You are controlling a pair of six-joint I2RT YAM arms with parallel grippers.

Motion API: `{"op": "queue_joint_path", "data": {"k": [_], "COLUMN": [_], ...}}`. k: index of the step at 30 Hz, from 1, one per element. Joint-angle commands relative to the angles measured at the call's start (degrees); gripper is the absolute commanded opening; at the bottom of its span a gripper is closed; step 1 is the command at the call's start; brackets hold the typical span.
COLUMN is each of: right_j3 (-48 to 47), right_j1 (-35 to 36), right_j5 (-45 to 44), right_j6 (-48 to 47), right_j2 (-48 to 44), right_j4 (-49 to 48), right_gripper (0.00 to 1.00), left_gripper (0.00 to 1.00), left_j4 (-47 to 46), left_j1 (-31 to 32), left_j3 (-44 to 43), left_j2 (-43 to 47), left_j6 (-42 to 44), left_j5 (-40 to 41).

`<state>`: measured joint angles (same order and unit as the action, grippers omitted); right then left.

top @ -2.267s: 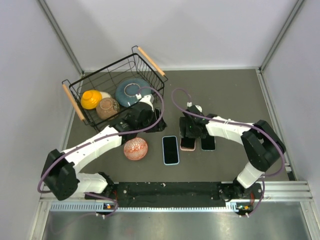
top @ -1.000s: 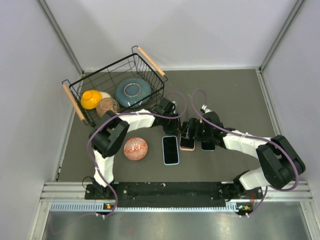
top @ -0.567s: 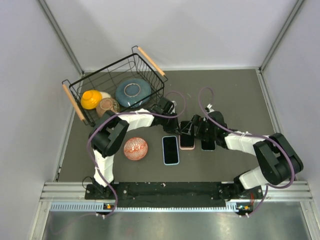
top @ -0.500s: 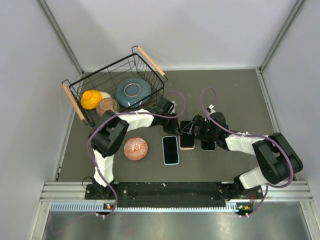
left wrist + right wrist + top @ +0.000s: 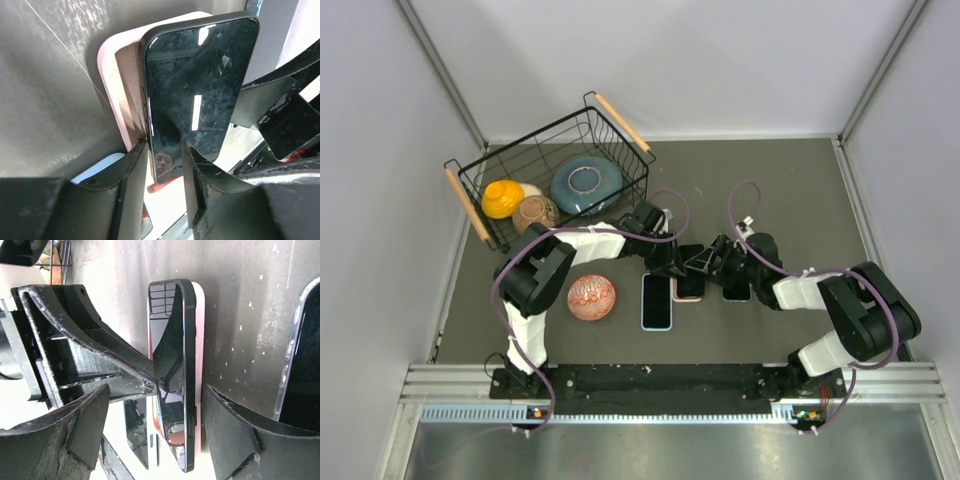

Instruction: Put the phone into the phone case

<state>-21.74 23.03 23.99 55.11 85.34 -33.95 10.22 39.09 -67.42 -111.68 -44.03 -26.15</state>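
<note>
The black phone [image 5: 688, 280] lies tilted in the pink phone case [image 5: 687, 297] at mid-table, one long edge down in the case and the other raised. In the left wrist view the phone [image 5: 200, 85] leans over the case [image 5: 117, 75]. My left gripper [image 5: 677, 262] is nearly closed on the phone's near end [image 5: 164, 150]. My right gripper [image 5: 708, 262] is open and straddles the phone [image 5: 187, 340] and the case [image 5: 200, 340] from the right, its fingertips [image 5: 156, 390] apart from them.
A phone in a light-blue case [image 5: 657, 300] lies just left of the pink case. Another black phone [image 5: 736, 290] lies just right of it and shows in the right wrist view [image 5: 300, 365]. A red patterned bowl [image 5: 591, 297] sits further left. A wire basket [image 5: 535, 133] holds several bowls at back left.
My left gripper has swung from beside the basket across to the pink case and closed in on the phone. My right gripper has stayed in about the same place.
</note>
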Motion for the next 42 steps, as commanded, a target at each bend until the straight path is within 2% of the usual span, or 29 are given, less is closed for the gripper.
{"op": "queue_joint_path", "data": {"k": [1, 5, 9, 22, 28, 29, 35, 39, 40, 41, 42], "right_j3": [-1.73, -3.92, -6.74, -11.48, -14.03, -14.99, -16.76, -17.02, -17.11, -16.94, -16.76], "right_j1": [0.53, 0.44, 0.44, 2.55, 4.22, 4.65, 6.94, 7.21, 7.21, 7.21, 7.21], "right_j5": [1.51, -1.83, -4.64, -10.98, -11.42, -11.25, -11.95, -12.65, -12.74, -13.35, -13.53], "right_j6": [-1.84, -6.5, -9.67, -14.68, -16.96, -17.66, -17.67, -17.32, -17.15, -16.88, -16.71], "right_j2": [-2.72, -5.0, -5.62, -6.42, -3.96, -3.52, -0.09, -0.61, -1.14, -2.88, -4.03], "right_j4": [1.75, 10.55, 16.54, 27.53, 28.68, 29.29, 29.91, 31.57, 32.19, 32.63, 32.98], "right_gripper": [0.72, 0.72, 0.67, 0.5, 0.34, 0.29, 0.21, 0.21, 0.24, 0.33, 0.38], "left_gripper": [0.42, 0.48, 0.5, 0.45, 0.43, 0.42, 0.42, 0.41, 0.4, 0.4, 0.4], "left_j4": [0.24, 2.96, 6.3, 6.83, 5.78, 5.34, 2.53, 2.08, 2.43, 2.96, 3.4], "left_j1": [0.2, -0.51, -1.12, -1.12, -1.12, -1.12, -1.12, -1.12, -1.12, -1.04, -1.12], "left_j3": [0.62, -0.96, -3.24, -7.73, -7.47, -7.29, -4.83, -4.04, -4.21, -4.21, -4.39], "left_j2": [4.97, 7.35, 6.48, -0.2, -0.56, -0.56, 0.06, 0.23, 0.15, 0.23, 0.15], "left_j6": [1.22, 2.54, 3.51, 6.06, 6.94, 7.03, 7.12, 7.2, 7.29, 7.47, 7.47], "left_j5": [0.92, 4.61, 7.69, 6.82, 5.07, 4.54, 2.16, 2.07, 2.24, 3.03, 3.47]}}
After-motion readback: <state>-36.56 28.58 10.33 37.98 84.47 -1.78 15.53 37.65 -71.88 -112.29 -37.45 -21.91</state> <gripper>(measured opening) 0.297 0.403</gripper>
